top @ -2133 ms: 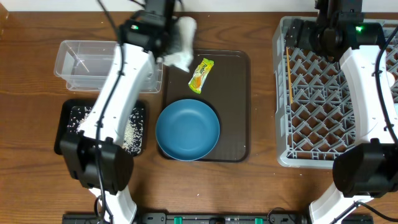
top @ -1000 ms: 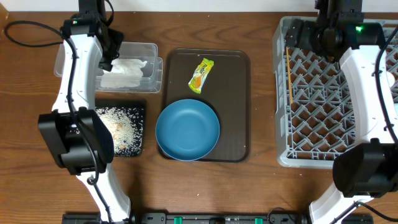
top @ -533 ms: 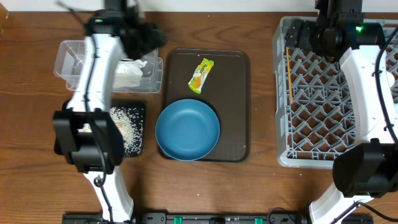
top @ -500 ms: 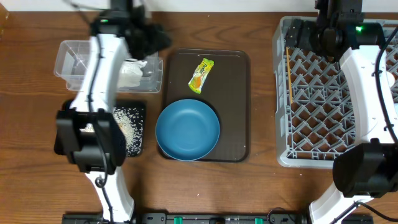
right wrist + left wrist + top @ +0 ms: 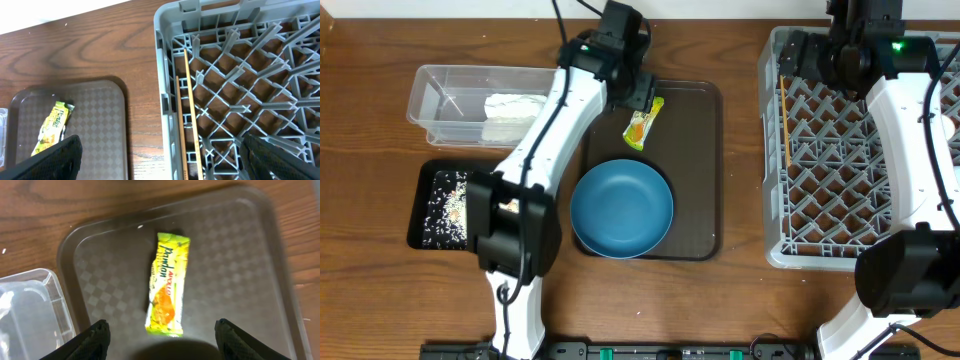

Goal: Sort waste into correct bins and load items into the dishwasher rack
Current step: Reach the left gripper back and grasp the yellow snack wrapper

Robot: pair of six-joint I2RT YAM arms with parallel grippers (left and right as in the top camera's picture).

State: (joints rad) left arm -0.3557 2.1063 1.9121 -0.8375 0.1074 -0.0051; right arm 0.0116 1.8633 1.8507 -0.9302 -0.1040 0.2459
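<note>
The left hand point(image 5: 162, 342) has swung off the clear rectangular plastic container point(image 5: 430, 85), where the crumpled white paper napkin point(image 5: 515, 105) now lies, and hangs open and empty over the small green-yellow wrapper point(image 5: 167, 290) on the dark brown serving tray point(image 5: 230, 280). The right hand point(image 5: 165, 160) stays wide open above the grey plastic rack point(image 5: 235, 60).

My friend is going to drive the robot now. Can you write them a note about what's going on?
Left gripper: open, empty, over the wrapper on the brown tray.
Right gripper: open, empty, above the rack near the chopsticks.
Done: napkin in the clear container, rice in the black tray, chopsticks in the rack.
Left: wrapper into a bin, blue bowl from the brown tray into the rack.
</note>
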